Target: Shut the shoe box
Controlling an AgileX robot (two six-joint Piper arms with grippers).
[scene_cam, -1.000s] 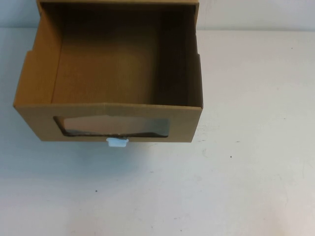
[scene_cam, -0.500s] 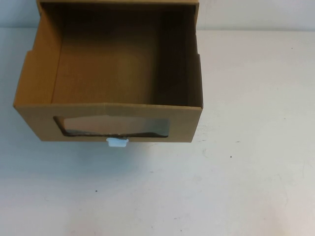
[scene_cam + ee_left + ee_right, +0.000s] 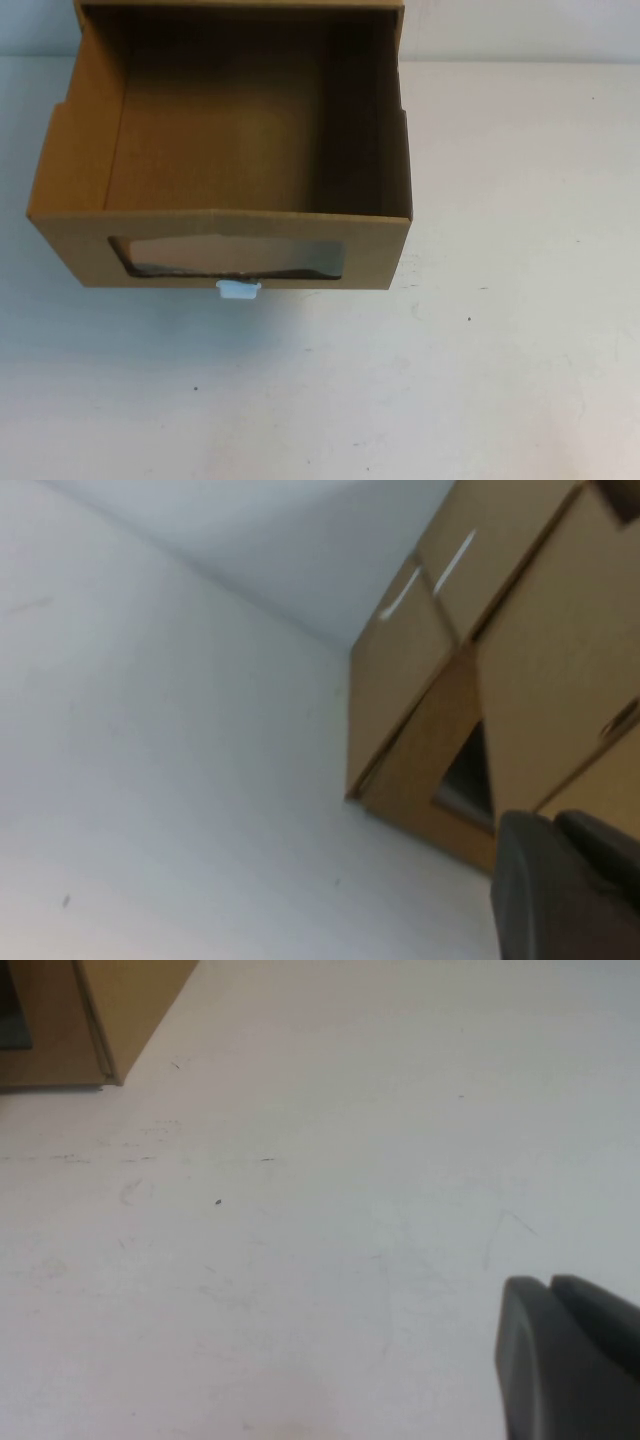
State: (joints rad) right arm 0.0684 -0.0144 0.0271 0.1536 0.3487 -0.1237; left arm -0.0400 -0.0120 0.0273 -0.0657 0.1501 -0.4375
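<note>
Shoe box [image 3: 220, 245] on the far left part of the white worktop [image 3: 480, 350], brown cardboard, drawer style. Drawer pulled well out toward the robot's side, open on top, bare brown floor and walls inside. Outer sleeve [image 3: 240, 5] only just visible at the far edge of the high view, around the drawer's rear end. Front panel facing the robot, with a wide see-through window [image 3: 228, 257] across it and a small white tab [image 3: 238, 290] just below that window, at the panel's lower edge, near the middle. Not yet closed.

Left gripper [image 3: 556, 825] seen only from its own wrist camera, as a dark shape at the picture's edge, low over the worktop [image 3: 180, 780] and near the shoe box [image 3: 420, 660], apart from it. From there, brown cardboard side and part of the windowed front in sight. Jaws open or closed: cannot tell.

Right gripper [image 3: 550, 1290] likewise seen only from its own wrist camera, a dark shape above bare worktop [image 3: 330, 1160], well apart from the shoe box [image 3: 130, 1000], whose corner shows far off. Jaws open or closed: cannot tell. Nothing in contact with the box.
</note>
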